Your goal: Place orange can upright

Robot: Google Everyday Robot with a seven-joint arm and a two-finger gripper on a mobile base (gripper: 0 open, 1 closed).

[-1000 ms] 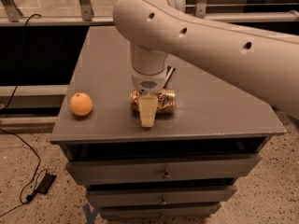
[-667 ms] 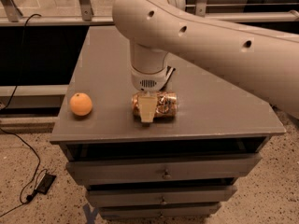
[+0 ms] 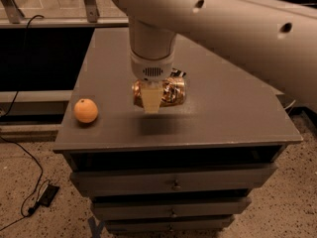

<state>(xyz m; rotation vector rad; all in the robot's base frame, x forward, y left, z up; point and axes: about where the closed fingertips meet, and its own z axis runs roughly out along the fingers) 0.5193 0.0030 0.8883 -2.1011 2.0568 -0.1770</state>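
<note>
Mottled orange-gold metal drink can (image 3: 171, 90) lies sideways, long axis left-right, gripped near its left end by the pale two-finger gripper (image 3: 150, 96) directly above.

The grey cabinet top (image 3: 233, 114) carries a round orange fruit (image 3: 85, 110) at its near left and a black packet (image 3: 177, 74) mid-table, just behind the sideways orange can (image 3: 173, 90) clasped by the gripper (image 3: 151, 102) above its shadow.
</note>
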